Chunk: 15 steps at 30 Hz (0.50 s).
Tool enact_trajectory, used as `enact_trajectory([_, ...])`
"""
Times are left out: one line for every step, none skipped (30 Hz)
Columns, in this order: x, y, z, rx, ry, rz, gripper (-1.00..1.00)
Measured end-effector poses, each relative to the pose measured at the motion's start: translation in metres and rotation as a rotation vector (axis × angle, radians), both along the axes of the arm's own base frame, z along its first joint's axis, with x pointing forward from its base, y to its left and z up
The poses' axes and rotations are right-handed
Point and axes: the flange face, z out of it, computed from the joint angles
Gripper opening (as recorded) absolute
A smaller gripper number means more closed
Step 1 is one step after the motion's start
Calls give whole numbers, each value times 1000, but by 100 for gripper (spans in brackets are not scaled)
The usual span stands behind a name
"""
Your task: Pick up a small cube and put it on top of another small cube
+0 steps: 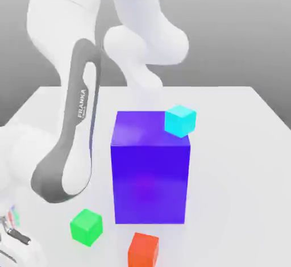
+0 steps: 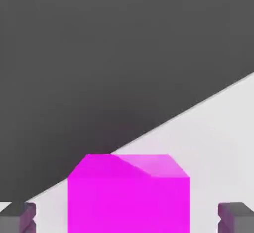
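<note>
A white robot arm [image 1: 74, 124] bends down over a pale tabletop [image 1: 238, 163]. In the exterior view four blocks can be counted: one large blue-purple block [image 1: 150, 172] standing in the middle, one small cyan cube [image 1: 181, 120] at the block's upper corner towards the exterior view's right (whether it rests on the block or on the table behind cannot be told), one small green cube [image 1: 86, 226] in front of the block towards the exterior view's left, and one small orange-red cube [image 1: 143, 250] beside the green one, near the picture's lower edge.

The hand view adds a fifth: one small magenta cube [image 2: 129, 195], sitting flat on the table between the two dark grey fingertips [image 2: 237, 217] of the gripper [image 2: 128, 218]. As a cube it has no long axis; one flat face is turned squarely towards the hand camera, the top face level.

The fingertips stand apart from the cube's sides, with a strip of bare table visible between each and the cube, so nothing is grasped and the pincer stands released. Beyond the cube lies a stretch of bare table, ending at a straight edge against a dark background.
</note>
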Motion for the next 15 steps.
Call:
enact_trajectory([0,0,0,0,0,0,-100])
enact_trajectory([0,0,0,1,0,0,-100])
enact_trajectory([0,0,0,1,0,0,-100])
enact_trajectory([0,0,-5,1,0,0,-100])
enact_trajectory([0,0,1,1,0,0,-100])
enact_trajectory([0,0,12,1,0,0,-100])
enact_trajectory([1,0,26,1,0,0,-100])
enact_trajectory([0,0,40,1,0,0,-100])
enact_trajectory([-1,1,54,1,0,4,-100])
enact_trajectory([-6,7,62,-2,1,23,-100])
enact_trajectory([-11,15,69,-4,2,47,-100])
enact_trajectory([-17,22,74,-6,3,72,-100])
enact_trajectory([-24,31,80,-8,4,98,-100])
enact_trajectory([-30,39,84,-10,5,125,-100])
enact_trajectory([-37,47,89,-11,5,153,-100])
